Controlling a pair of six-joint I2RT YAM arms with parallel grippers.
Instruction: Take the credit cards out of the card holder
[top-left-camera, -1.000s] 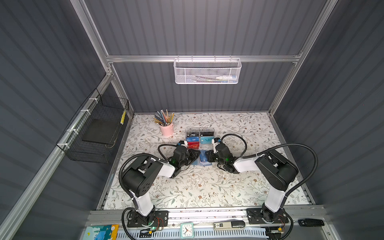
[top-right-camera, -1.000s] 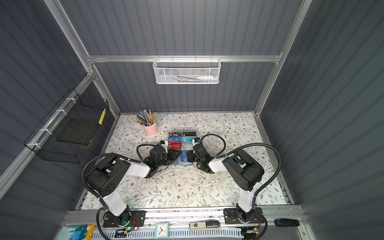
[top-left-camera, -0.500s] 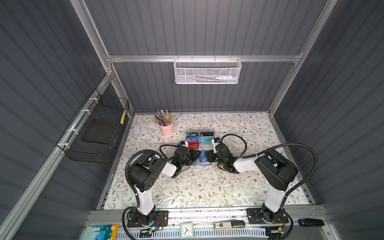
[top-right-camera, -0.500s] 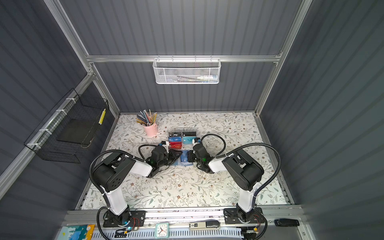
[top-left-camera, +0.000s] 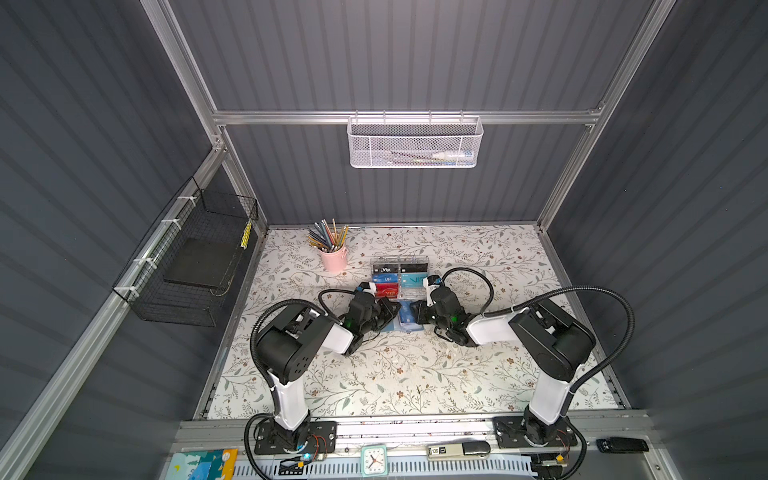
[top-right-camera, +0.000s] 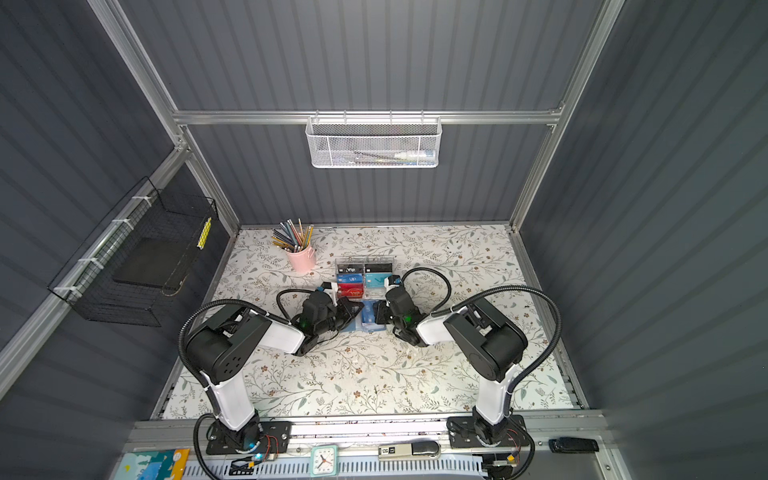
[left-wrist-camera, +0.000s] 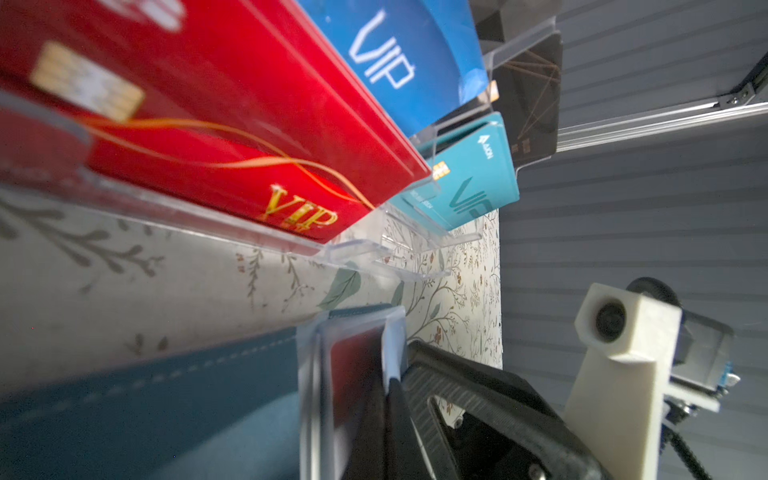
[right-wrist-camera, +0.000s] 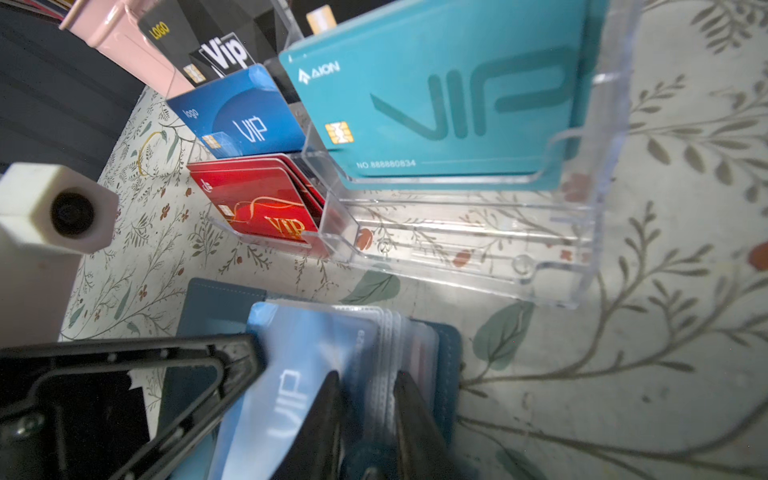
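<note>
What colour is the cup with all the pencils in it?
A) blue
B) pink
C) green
B: the cup holding the pencils is pink in both top views.

The left arm (top-left-camera: 286, 353) and right arm (top-left-camera: 552, 345) share white shells, black joints, looping black cables (top-left-camera: 615, 307), green lights (top-left-camera: 350, 322) and screwed black base plates (top-left-camera: 324, 432).

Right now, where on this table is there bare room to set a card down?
Bare tabletop: the wide front stretch between the two arm bases, and the back right corner between the acrylic card rack and the wall. Crowded: the middle, where left tool and right tool meet at the card holder, in front of the rack.
</note>
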